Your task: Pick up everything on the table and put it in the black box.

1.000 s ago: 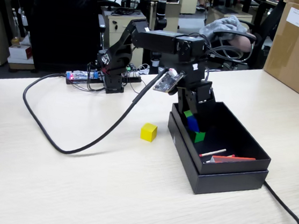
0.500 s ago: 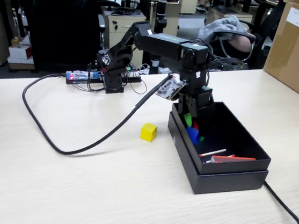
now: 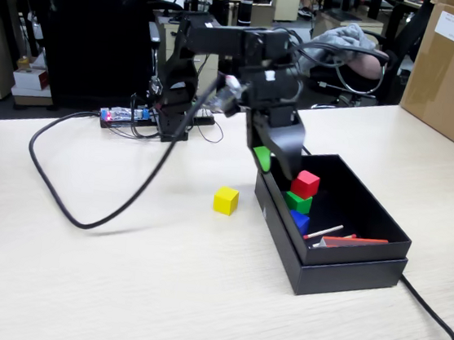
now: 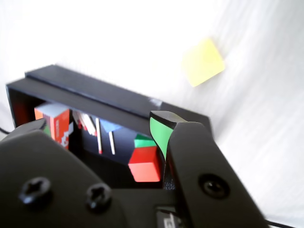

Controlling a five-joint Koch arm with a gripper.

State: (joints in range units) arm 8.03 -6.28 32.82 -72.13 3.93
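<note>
Three small cubes, red (image 3: 306, 183), green (image 3: 297, 201) and blue (image 3: 300, 220), sit in the shallow black cardboard box (image 3: 347, 270), the black gripper (image 3: 275, 164) hangs empty with jaws parted, so next comes the yellow cube (image 3: 225, 200) on the beige tabletop (image 3: 115, 288).

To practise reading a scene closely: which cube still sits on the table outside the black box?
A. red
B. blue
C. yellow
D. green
C: the yellow cube rests on the table beside the black box, while the red cube, green cube and blue cube are inside it.
</note>
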